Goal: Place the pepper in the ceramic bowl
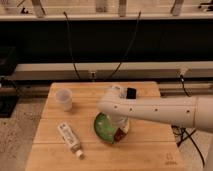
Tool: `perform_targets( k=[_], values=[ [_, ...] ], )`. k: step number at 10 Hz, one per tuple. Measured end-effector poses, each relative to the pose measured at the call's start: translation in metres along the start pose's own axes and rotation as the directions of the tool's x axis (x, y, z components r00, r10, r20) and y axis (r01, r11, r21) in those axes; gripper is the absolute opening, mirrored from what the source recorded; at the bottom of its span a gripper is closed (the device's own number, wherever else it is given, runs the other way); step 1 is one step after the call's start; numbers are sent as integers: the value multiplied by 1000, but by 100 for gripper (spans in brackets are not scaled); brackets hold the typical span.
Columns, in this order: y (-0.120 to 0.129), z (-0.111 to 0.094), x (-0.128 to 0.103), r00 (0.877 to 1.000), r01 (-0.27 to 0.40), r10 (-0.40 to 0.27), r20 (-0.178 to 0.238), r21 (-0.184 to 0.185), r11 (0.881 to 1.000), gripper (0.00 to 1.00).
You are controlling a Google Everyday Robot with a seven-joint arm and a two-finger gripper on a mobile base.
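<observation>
The green ceramic bowl sits on the wooden table, near the middle. My white arm reaches in from the right, and the gripper hangs down over the bowl's right side, hiding that part. A small dark red shape, which looks like the pepper, shows at the gripper's lower end by the bowl's right rim. I cannot tell whether it is held or resting there.
A translucent white cup stands at the back left of the table. A white tube lies at the front left. A small black rectangular object sits at the back, behind the arm. Cables hang behind the table.
</observation>
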Motion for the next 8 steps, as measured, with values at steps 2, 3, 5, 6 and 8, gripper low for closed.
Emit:
perform_targets(
  k=[2, 3, 5, 6, 8],
  values=[
    [0, 0, -1, 1000, 4, -4, 2, 1, 1000, 23],
    [-1, -1, -1, 1000, 6, -6, 1, 1, 1000, 27],
    [-1, -1, 0, 1000, 9, -9, 1, 2, 1000, 28],
    [-1, -2, -1, 1000, 12, -12, 1, 3, 1000, 28],
    [-2, -2, -1, 1000, 16, -16, 2, 3, 1000, 28]
  ],
)
